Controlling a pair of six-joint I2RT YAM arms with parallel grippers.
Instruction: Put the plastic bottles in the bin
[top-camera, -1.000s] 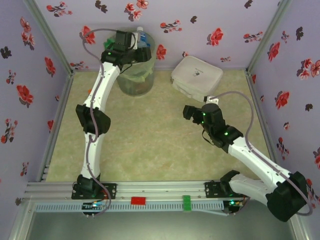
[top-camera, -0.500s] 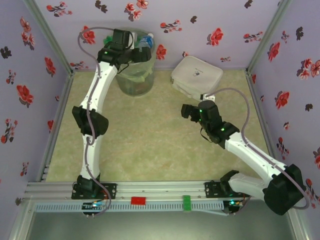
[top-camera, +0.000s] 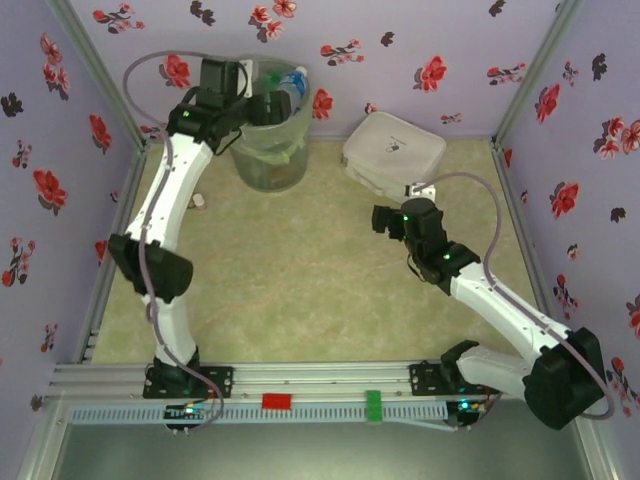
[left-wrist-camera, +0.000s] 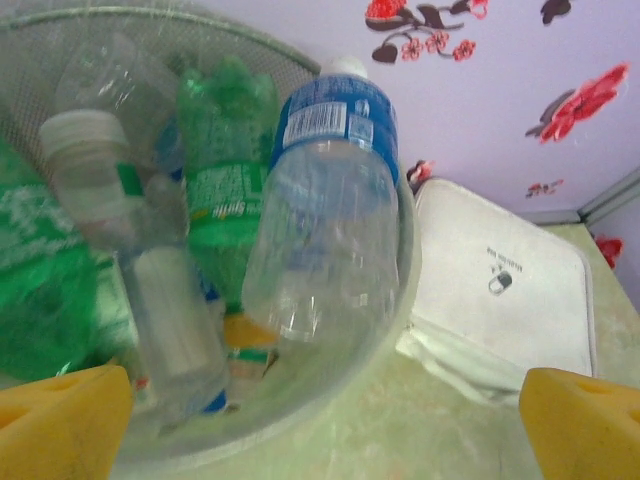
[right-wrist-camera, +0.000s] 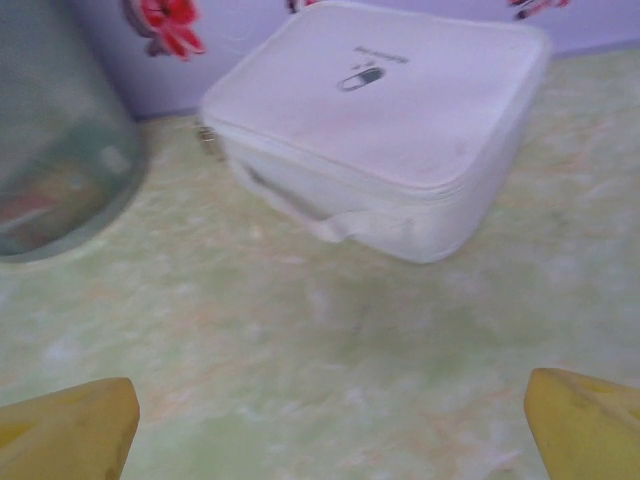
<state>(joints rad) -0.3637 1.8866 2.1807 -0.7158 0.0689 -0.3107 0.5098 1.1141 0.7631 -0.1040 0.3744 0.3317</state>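
Observation:
The bin (top-camera: 270, 165) stands at the back left, filled with plastic bottles. A clear bottle with a blue label (top-camera: 291, 84) rests on top, leaning against the rim. In the left wrist view, that blue-labelled bottle (left-wrist-camera: 330, 200) lies beside a green bottle (left-wrist-camera: 225, 180) and a clear white-capped bottle (left-wrist-camera: 95, 170), all inside the bin (left-wrist-camera: 350, 388). My left gripper (top-camera: 262, 106) (left-wrist-camera: 320, 440) hangs open at the bin's near-left rim, holding nothing. My right gripper (top-camera: 384, 220) (right-wrist-camera: 325, 430) is open over bare mat, short of the bin (right-wrist-camera: 55, 170).
A flat white rounded-square box (top-camera: 393, 150) (right-wrist-camera: 390, 130) (left-wrist-camera: 500, 280) lies at the back right, just beyond the right gripper. A small pale object (top-camera: 197, 201) sits on the mat by the left wall. Flowered walls close in the back and both sides.
The left gripper opened and let its bottle drop into the bin, then the left arm rose and shifted slightly leftward at the bin's rim. The right gripper shifted slightly toward the white box.

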